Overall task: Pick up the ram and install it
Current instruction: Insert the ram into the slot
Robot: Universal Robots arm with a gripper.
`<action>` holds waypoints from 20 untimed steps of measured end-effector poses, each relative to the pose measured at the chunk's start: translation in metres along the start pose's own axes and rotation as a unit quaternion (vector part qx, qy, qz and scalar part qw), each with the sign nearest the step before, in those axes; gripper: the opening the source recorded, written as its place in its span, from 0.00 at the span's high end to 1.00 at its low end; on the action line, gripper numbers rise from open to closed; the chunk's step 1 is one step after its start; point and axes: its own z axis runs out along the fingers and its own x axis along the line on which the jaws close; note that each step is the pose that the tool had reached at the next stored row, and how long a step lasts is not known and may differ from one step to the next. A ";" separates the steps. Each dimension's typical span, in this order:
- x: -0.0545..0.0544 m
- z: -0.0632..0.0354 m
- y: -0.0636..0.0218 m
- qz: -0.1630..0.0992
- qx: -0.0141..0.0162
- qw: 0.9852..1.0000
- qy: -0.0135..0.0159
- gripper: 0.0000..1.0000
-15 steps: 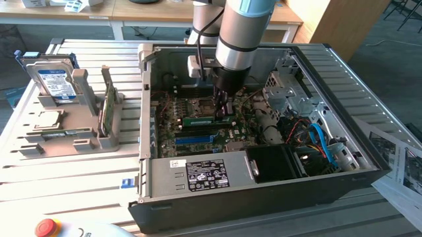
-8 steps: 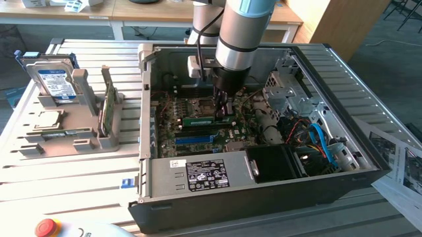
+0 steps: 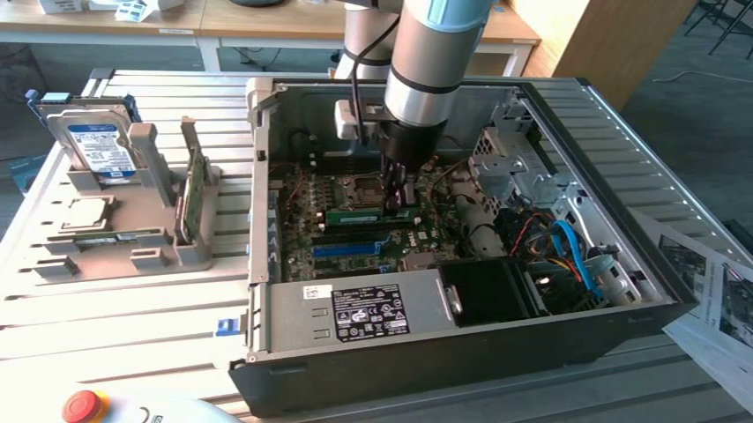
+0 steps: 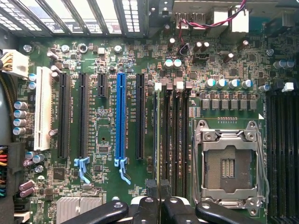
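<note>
Your claw (image 3: 398, 198) is down inside the case (image 3: 471, 374), pressed together on the ram (image 3: 367, 214) and pinching its upper edge. The ram lies level and low over the motherboard (image 3: 300, 256), just beside the CPU socket (image 3: 359, 187). From the wrist it shows edge-on, running along the black slots (image 4: 175, 140) next to the socket. A hard drive (image 3: 94, 145) stands in the rack (image 3: 147, 220) at the exterior view's left.

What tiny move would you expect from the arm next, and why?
Probably a slight opening of the fingers to let go of the ram. The gripper is shut on the ram low inside the computer case, and in the wrist view the stick runs edge-on along the black memory slots. Whether it is already seated I cannot tell.
</note>
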 end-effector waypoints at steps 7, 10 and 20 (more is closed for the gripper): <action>0.000 0.0011 -0.0001 0.000 0.000 1.000 0.000 0.88; 0.000 0.0013 -0.0001 0.000 0.000 1.000 0.000 0.88; -0.002 0.0013 0.0000 0.000 0.000 1.000 0.000 0.88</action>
